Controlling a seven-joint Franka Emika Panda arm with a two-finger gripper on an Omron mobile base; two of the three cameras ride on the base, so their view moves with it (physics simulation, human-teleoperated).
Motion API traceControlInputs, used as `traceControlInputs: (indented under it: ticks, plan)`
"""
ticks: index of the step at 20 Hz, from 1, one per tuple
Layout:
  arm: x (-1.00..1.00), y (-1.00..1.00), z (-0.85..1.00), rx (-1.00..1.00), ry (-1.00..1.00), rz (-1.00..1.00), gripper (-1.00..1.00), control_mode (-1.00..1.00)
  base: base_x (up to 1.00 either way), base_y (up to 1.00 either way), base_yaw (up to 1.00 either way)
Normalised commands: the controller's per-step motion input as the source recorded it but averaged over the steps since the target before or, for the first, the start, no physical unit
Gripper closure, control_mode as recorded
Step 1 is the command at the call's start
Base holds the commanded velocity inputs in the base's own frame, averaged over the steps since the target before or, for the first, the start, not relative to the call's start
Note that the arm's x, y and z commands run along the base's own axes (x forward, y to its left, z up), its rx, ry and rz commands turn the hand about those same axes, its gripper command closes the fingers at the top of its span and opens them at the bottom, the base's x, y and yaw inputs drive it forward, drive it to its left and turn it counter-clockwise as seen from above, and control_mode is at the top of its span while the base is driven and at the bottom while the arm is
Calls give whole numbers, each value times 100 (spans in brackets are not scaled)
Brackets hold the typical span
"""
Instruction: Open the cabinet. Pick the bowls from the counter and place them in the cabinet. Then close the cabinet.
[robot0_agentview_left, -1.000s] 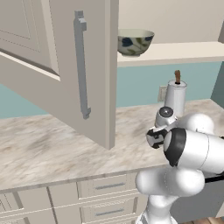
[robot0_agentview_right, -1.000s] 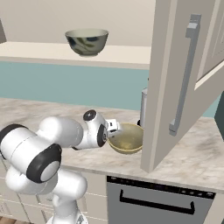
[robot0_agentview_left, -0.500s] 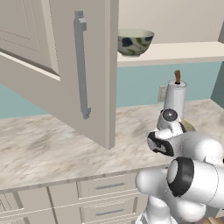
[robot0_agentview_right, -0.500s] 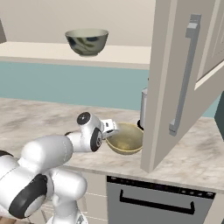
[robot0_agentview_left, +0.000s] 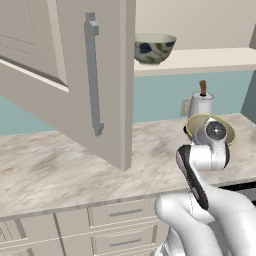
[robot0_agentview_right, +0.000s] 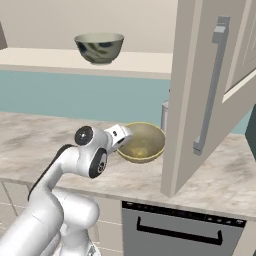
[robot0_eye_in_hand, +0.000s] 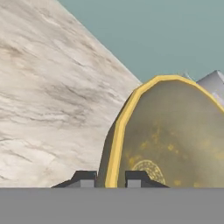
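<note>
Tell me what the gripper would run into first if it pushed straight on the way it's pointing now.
Nothing new at first: the gripper is already shut on the rim of the tan-yellow bowl. Pushing on, it would likely carry the bowl into the grey canister in front of the teal wall; depth is unclear.

I can read no text, label, brand or number anywhere from here; nothing in these views carries any writing.
</note>
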Motion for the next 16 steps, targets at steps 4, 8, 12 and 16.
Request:
traceControlInputs:
  ticks: [4,8,12,16]
  plan:
    - [-60,0,100,-7,9,14,100,-100,0,0,0]
    - [-70,0,99,-6,18,12,100,-100,0,0,0]
    - [-84,0,95,-13,18,11,100,-100,0,0,0]
    - [-97,0,89,-15,16,15,100,-100,0,0,0]
